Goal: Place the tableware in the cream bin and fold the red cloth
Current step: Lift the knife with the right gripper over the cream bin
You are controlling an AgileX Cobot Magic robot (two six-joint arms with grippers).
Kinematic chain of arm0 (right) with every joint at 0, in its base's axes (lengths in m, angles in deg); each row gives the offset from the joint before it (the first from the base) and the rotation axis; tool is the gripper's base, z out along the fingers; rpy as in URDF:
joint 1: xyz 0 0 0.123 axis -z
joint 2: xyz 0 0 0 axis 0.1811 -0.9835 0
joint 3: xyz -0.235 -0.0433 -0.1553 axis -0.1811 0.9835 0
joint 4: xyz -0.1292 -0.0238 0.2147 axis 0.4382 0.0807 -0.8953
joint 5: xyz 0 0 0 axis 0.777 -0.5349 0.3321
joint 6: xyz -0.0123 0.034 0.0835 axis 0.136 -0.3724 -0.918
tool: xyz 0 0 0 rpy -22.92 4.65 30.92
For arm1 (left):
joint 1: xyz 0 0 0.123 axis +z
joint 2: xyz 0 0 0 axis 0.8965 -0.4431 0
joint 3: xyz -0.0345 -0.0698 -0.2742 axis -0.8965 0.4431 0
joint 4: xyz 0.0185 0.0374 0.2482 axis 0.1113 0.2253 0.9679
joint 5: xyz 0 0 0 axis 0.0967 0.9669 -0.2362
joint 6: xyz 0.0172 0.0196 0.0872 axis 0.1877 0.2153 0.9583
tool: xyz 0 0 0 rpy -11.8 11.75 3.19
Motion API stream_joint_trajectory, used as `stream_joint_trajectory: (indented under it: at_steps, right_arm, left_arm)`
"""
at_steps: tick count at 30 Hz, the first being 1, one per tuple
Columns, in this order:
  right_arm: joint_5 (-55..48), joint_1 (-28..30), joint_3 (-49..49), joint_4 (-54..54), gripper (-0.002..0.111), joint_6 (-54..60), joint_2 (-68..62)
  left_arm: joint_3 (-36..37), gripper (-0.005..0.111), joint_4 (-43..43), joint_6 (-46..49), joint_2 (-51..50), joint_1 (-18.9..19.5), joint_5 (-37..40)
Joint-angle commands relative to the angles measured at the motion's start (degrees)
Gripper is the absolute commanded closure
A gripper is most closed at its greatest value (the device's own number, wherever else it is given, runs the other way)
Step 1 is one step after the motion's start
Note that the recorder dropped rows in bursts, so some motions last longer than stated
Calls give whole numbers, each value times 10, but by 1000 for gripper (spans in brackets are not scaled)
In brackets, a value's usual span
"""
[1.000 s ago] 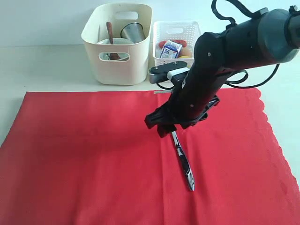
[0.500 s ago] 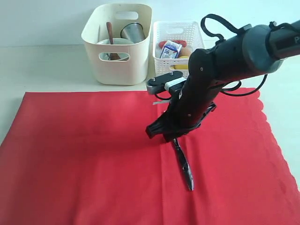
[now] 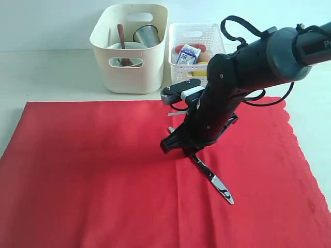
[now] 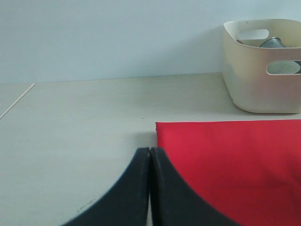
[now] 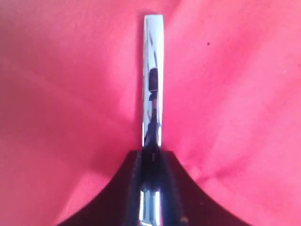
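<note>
Right gripper (image 3: pixel 190 151): jaws drawn in narrow and clamped near the middle of the silver table knife (image 3: pixel 214 182); in the wrist view the blade runs straight out from between the black fingers (image 5: pixel 123 193).
Change in the grip: a second ago the jaws stood wide over the knife; they have since come together on it.
Change in the knife: one end has swung toward the cloth's scalloped edge, so the pinch has already shifted it.
Knife position: on the red cloth (image 3: pixel 93 170), a little toward the scalloped edge from the cloth's centre; whether an end has left the fabric I cannot tell.
Red cloth: spread flat over the worktop (image 3: pixel 51 72), not yet folded, slightly puckered beside the fingers.
Cream bin (image 3: pixel 129 77): on the worktop just beyond the cloth's far edge, already holding the dark wooden spoon (image 3: pixel 121 41), steel cup (image 3: pixel 147 35) and white speckled bowl (image 3: pixel 135 46).
White basket (image 3: pixel 195 32): just beside the bin along that same far edge, with the milk carton (image 3: pixel 188 54) inside.
Left gripper (image 4: pixel 150 151): fingers pressed together, empty, well above bare worktop by the cloth's far corner.
Meaning for the task: this looks like the last tableware left on the cloth. With the grip made, lifting and carrying it to the bin comes next, which would free the cloth for folding.
Risk: held near its middle, the slim knife may pivot or slip.
</note>
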Motion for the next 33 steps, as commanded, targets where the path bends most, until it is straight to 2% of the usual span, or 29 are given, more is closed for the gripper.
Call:
stream_joint_trajectory:
  at_steps: [1, 16, 26, 33]
  right_arm:
    - [-16, -1, 4, -4, 108, 1, 37]
    - [94, -1, -22, -4, 108, 16, 165]
    - [242, -1, -94, -4, 108, 32, 154]
    - [387, -1, -171, -4, 108, 32, 76]
  left_arm:
    - [0, 104, -5, 0, 3, 2, -1]
    - [0, 104, -5, 0, 3, 2, -1]
    - [0, 104, -5, 0, 3, 2, -1]
    - [0, 104, -5, 0, 3, 2, -1]
